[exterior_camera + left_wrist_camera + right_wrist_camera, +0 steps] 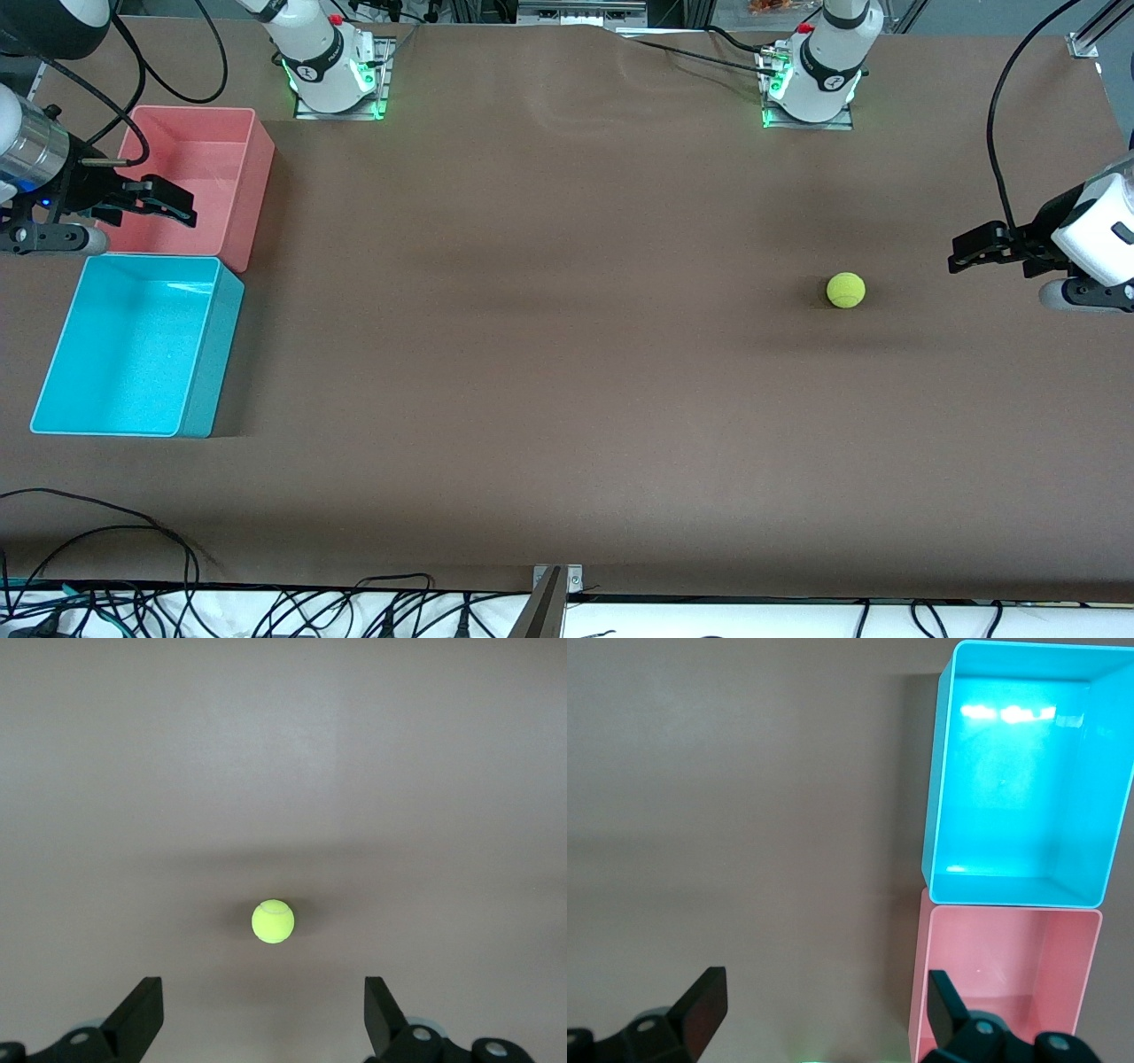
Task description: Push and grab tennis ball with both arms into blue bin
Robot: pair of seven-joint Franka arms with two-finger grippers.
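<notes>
At the right arm's end of the desk (567, 399), the right gripper (164, 199) hangs wide and empty over the pink bin (199, 182), which touches the blue bin (133, 346). Bare desk separates them from the tennis ball (846, 290), which lies nearest the left gripper (979, 248), also wide and empty and facing it.

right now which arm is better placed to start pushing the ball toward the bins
Left. Its open end effector hangs beside the small fuzzy yellow-green tennis ball, which sits centred between its fingers in the left wrist view. The right end effector, also open, is over the pink-red plastic bin, next to the turquoise-blue rectangular bin.
</notes>
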